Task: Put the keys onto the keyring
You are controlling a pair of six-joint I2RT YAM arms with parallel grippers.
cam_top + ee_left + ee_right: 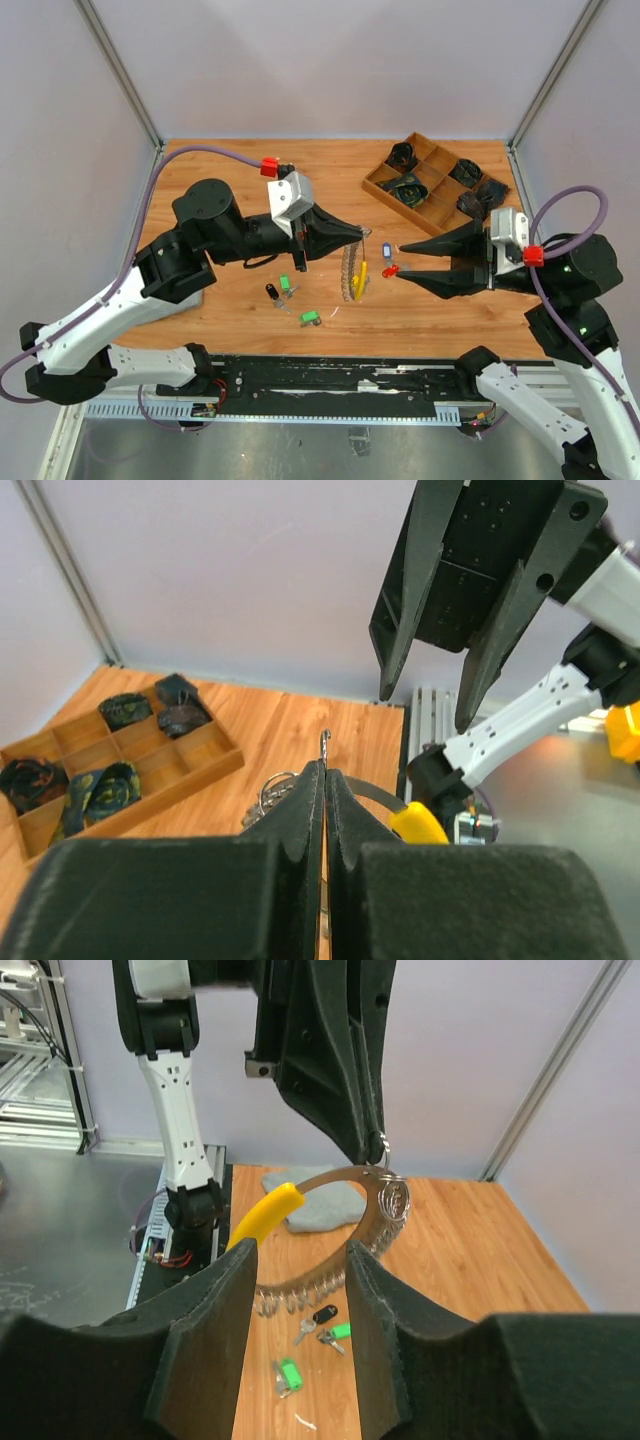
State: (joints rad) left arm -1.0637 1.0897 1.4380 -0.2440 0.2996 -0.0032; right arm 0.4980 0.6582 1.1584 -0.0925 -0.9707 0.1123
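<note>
Five keys (pixel 310 318) lie loose on table (pixel 450 320), so I've lots left; L gripper (pixel 358 234) pinches keyring (pixel 348 268), R gripper (pixel 399 262) parted, empty.

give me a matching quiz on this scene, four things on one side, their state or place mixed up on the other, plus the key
Things:
1 left gripper
2 right gripper
3 green-tagged key
4 wooden tray

States or places:
a at the far right corner of the table
b open
c shut on the keyring
d lying loose in front of the arms' bases

Pairs: 1-c, 2-b, 3-d, 4-a
</note>
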